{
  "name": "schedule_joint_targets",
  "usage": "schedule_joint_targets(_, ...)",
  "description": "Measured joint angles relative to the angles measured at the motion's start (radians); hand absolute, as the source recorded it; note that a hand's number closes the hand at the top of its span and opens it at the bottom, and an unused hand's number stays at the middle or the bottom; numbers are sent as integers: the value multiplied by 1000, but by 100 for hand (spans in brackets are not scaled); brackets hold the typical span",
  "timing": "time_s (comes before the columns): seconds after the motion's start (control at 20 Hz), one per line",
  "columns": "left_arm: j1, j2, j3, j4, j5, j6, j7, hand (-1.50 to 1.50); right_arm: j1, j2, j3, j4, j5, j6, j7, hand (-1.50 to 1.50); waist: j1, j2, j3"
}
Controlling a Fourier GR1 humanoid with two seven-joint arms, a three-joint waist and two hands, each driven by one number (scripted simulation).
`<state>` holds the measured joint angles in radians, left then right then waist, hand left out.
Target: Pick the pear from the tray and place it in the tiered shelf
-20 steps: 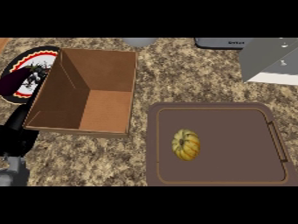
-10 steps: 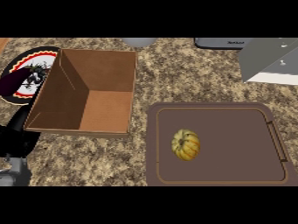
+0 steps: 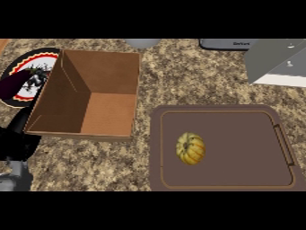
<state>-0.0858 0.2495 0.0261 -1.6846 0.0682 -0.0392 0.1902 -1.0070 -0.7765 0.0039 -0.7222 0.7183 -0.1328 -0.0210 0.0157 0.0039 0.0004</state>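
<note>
A yellow-orange ribbed fruit, the pear [image 3: 190,148], lies left of centre on the brown tray [image 3: 248,128]. Just beside the tray's upper left stands an open brown box [image 3: 109,112] holding nothing, on the speckled worktop [image 3: 181,81]. At the lower left edge the left hand [image 3: 8,140] shows against the box's corner; whether its fingers are open I cannot tell.

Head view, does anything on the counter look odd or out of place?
The fruit on the tray is yellow-orange and ribbed, more like a small squash than a pear. Also, the brown box sits partly over the patterned plate.
</note>
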Motion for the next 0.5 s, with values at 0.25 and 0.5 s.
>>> schedule_joint_targets(0.25, 12, -1, 2, -4, -5, -2, -12, 0, 14, -51, -22, 52, 76, -108, 107, -150, -2, 1, -1)
schedule_joint_targets(0.5, 12, -3, 5, -4, -9, -1, -14, 0, 40, -145, 119, 102, 255, 2, 124, -150, -1, 1, -2)
